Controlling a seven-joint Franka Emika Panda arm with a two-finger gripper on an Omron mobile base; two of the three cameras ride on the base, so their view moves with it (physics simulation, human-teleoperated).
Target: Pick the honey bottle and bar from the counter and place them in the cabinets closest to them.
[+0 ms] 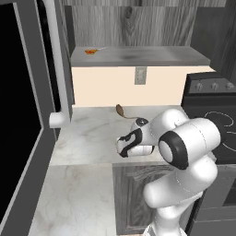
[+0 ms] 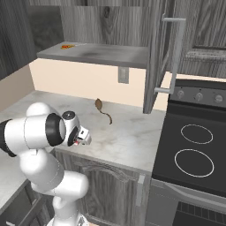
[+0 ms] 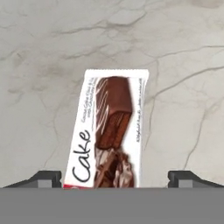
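One light, flat packet to deal with — the bar (image 3: 109,131), flat on the marbled tabletop (image 3: 183,65) in the hand view. Likely thin, crinkly and slick in its wrapper; best pinched across the narrow width, by the long edges. Pincer (image 3: 114,178) spread wide, holding nothing, one fingertip (image 3: 43,178) at 9 o'clock of the bar's near end, the other at 3 o'clock — packet lying between them, long axis toward 12 o'clock.
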